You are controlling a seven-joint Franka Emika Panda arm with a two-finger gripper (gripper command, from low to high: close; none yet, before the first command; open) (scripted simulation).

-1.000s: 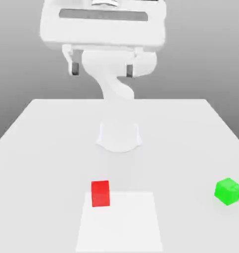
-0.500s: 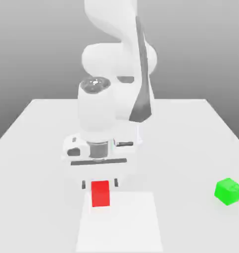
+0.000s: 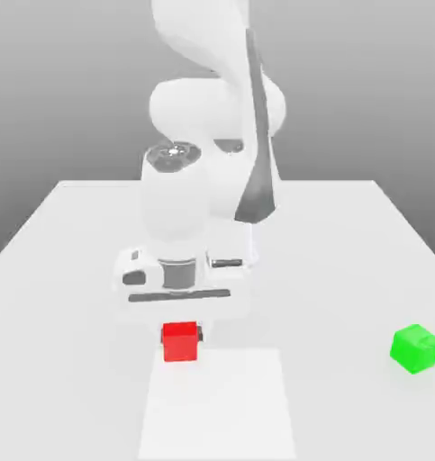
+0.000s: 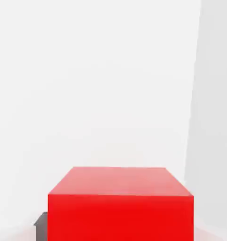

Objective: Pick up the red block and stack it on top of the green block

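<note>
red block [image 3: 180, 342]: small bright red cube held just above the white table, toward the near side and a little to the exterior view's left of centre. it hangs at the far left corner of a paler square patch, its near part overlapping that patch's far edge.
red block, hand view [image 4: 121, 207]: fills the lower part of the frame, top face and one side face showing, edges square to the camera. a small dark finger tip [image 4: 41, 221] peeks out right against one side of it.
gripper [image 3: 181, 333]: directly over the red block, pointing straight down, with the hand's body low above the cube's top. the cube sits between the fingers, a dark bit of finger showing at each side; jaws look closed in tight on it.
arm: white, rising from its round base at the middle of the table, folding up and forward, then dropping down to the hand. a dark grey strip runs down one link on the exterior view's right.
green block [image 3: 415, 348]: small bright green cube, on the table well apart from the red one, far to the exterior view's right near the table's edge, turned slightly so a corner faces the camera.
pale patch [image 3: 219, 405]: lighter square on the table [image 3: 67, 270], nearest the camera.
backdrop: plain grey.
</note>
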